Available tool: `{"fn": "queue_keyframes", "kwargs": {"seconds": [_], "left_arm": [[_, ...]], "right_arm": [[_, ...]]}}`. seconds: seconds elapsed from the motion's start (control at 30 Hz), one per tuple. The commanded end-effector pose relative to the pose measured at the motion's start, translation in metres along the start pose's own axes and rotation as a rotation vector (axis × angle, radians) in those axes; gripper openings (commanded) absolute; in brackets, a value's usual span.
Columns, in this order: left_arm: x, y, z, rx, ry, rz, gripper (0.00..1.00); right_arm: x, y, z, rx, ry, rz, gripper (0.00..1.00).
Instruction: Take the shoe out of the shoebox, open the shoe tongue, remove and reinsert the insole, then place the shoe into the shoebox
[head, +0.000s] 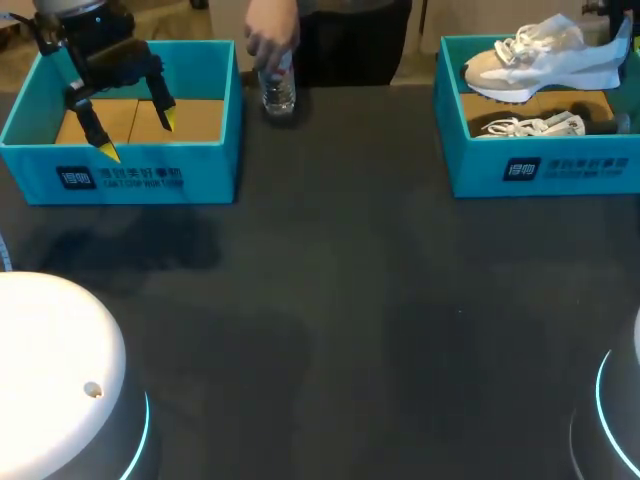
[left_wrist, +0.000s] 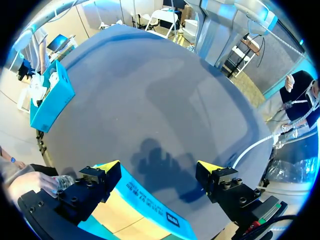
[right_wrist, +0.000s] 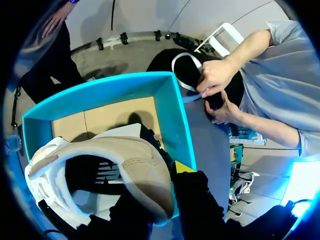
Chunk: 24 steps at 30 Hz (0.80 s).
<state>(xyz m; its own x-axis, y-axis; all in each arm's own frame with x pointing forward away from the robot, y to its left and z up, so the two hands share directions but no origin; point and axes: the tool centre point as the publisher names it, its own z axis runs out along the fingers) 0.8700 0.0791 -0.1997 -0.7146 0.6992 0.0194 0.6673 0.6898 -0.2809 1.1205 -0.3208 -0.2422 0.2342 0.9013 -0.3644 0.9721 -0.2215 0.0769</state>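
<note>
Left arm pose: it entered from the left far corner of the table and hung over the left shoebox, fingers pointing down into it.
Left gripper state: the left gripper was spread wide and held nothing. In the wrist view the left gripper straddled the box's front wall from above, and both yellow tips were clear of it.
Right arm pose: only its wrist view showed it well. It sat above the right shoebox, looking down into the box.
Right gripper state: the right gripper was clamped on the heel collar of the shoe. One yellow fingertip lay outside the heel, and the other finger was hidden inside the opening.
Shoe location: the shoe, beige and white, was raised over the rear of the right shoebox, with its sole above the rim.
Second shoe: a second shoe lay on the cardboard floor of the same box, laces showing.
Markings: each teal box carried a dark square logo and a line of dark characters on its front wall, which are not transcribed here. White lettering showed inside the held shoe but was too blurred to read.
Other: a person's hand gripped a clear bottle standing on the far edge of the table, just beside the left shoebox.
</note>
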Motion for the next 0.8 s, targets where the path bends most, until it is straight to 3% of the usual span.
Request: {"fn": "queue_keyframes", "kwargs": {"seconds": [0.03, 0.47, 0.8], "left_arm": [[0.0, 0.001, 0.0, -0.002, 0.003, 0.001, 1.0], [0.0, 0.001, 0.0, -0.002, 0.003, 0.001, 1.0], [0.0, 0.001, 0.0, -0.002, 0.003, 0.001, 1.0]], "right_arm": [[0.001, -0.001, 0.004, -0.013, 0.009, -0.001, 0.0], [0.002, 0.001, 0.004, -0.002, -0.002, 0.015, 0.0], [0.004, 0.006, 0.017, 0.017, 0.003, 0.06, 0.0]]}}
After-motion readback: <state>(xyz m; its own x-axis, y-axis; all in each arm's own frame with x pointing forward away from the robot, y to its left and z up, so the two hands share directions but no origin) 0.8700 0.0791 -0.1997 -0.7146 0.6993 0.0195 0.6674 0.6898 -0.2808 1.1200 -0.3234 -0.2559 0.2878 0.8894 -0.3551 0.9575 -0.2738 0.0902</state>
